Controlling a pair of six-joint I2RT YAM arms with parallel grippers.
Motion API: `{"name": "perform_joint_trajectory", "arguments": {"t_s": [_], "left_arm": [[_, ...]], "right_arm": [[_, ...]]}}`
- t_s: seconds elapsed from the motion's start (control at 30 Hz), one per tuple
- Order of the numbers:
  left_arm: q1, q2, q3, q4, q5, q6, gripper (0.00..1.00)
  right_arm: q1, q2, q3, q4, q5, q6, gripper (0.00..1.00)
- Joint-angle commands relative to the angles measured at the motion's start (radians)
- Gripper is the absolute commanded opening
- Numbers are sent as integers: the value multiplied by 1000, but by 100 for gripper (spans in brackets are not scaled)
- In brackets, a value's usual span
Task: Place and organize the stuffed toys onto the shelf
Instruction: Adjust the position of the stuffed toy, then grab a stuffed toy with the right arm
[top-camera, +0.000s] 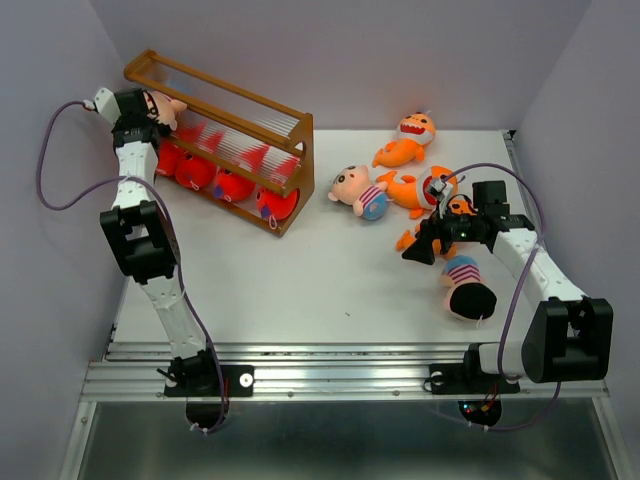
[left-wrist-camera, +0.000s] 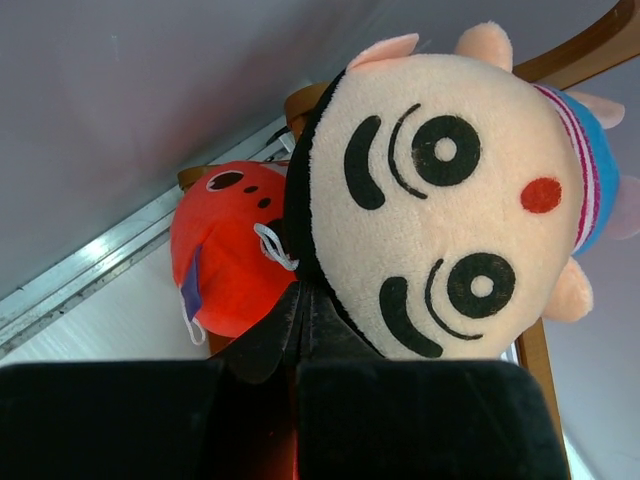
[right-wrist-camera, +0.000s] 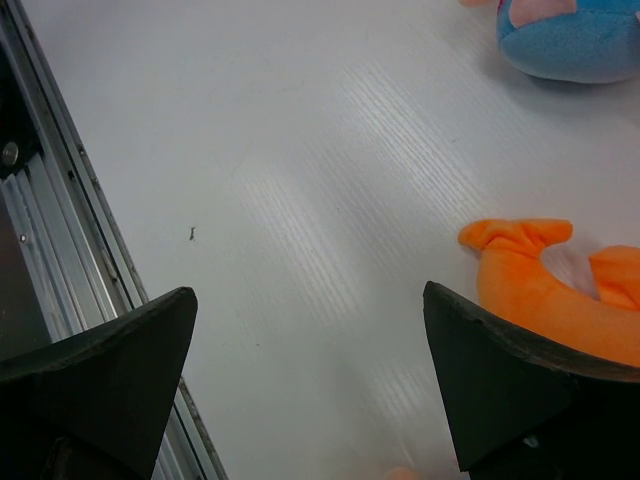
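Note:
The brown wooden shelf (top-camera: 288, 152) stands at the back left, with several red sharks (top-camera: 235, 185) on its lower tier. My left gripper (top-camera: 158, 115) is at the shelf's left end, shut on the black hair of a boy toy (left-wrist-camera: 450, 210). In the left wrist view the jaws (left-wrist-camera: 300, 300) meet at the toy's hairline, with a red shark (left-wrist-camera: 225, 250) just behind and the shelf's wood (left-wrist-camera: 580, 45) above. My right gripper (top-camera: 425, 245) hangs open over bare table (right-wrist-camera: 310, 330), next to an orange shark's tail (right-wrist-camera: 540, 290).
Loose on the right half of the table lie orange sharks (top-camera: 405, 140) (top-camera: 415, 190), a boy toy in a blue shirt (top-camera: 360, 192) and another boy toy (top-camera: 467, 288) by the right arm. An aluminium rail (top-camera: 340, 352) runs along the near edge. Walls close in the sides.

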Motion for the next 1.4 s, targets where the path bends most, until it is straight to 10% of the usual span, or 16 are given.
{"name": "perform_joint_trajectory", "arguments": {"t_s": [0.0,0.07,0.13,0.3,0.67,1.0,1.37], "left_arm": [[13,-24,33,49,14,9,14],[13,-54,21,56,-5,9,20],[19,-170,-48,75,-28,12,46],[30,-290,-154,93,-14,18,58],[103,-632,-605,300,168,87,66],[65,-1046,-1163,595,818,176,85],[1,-1450,-1421,403,779,363,99]], "right_arm": [[-4,-7,25,9,5,-18,100],[-4,-7,25,11,2,-19,100],[-4,-7,25,11,-1,-21,100],[-4,-7,22,9,-1,-26,100],[-4,-26,9,11,18,-41,100],[-4,-23,-2,90,71,11,100],[154,207,286,198,432,391,100]]}}
